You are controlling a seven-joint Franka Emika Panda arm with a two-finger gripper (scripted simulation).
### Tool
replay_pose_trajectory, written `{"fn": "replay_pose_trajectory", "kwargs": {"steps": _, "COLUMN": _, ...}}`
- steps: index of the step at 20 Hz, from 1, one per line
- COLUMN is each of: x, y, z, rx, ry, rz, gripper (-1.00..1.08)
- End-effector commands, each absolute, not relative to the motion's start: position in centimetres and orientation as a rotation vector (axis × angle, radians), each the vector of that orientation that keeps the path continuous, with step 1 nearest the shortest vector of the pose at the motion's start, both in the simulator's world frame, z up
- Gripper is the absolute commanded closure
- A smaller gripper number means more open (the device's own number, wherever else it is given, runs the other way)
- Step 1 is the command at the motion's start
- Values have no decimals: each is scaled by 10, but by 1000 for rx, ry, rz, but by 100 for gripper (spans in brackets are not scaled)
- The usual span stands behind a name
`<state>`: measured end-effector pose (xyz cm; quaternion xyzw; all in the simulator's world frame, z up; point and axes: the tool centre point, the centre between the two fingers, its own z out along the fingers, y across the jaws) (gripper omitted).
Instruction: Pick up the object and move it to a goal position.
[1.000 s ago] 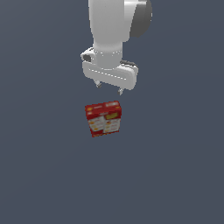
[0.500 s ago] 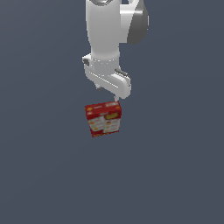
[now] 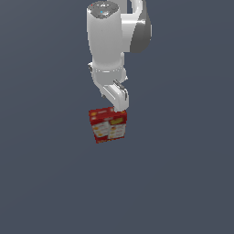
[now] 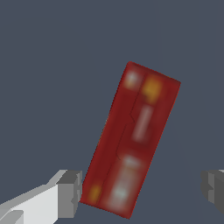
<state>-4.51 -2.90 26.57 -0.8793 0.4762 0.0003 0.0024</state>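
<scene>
Counting: you had one red box (image 3: 108, 124) and one pincer (image 4: 142, 192) in view.
Box position: it stood on the grey table (image 3: 183, 183), directly under the arm (image 3: 109, 41).
Pincer state: spread wide, two fingers (image 4: 70, 192) apart, one on each side of the box's near end.
Contact: you could not tell whether either finger touched the box.
</scene>
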Motion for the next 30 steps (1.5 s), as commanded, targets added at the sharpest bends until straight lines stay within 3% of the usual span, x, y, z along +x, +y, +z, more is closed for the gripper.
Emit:
{"fn": "replay_pose_trajectory", "kwargs": {"steps": 1, "x": -44, "y": -31, "z": 261, "rx": -2705, "ry": 1590, "rz": 1, "gripper": -92}}
{"fn": "replay_pose_trajectory", "kwargs": {"steps": 14, "x": -38, "y": -40, "z": 244, "rx": -2494, "ry": 1910, "rz": 0, "gripper": -92}}
{"fn": "replay_pose_trajectory", "kwargs": {"steps": 30, "x": -38, "y": -41, "z": 222, "rx": -2464, "ry": 1949, "rz": 0, "gripper": -92}}
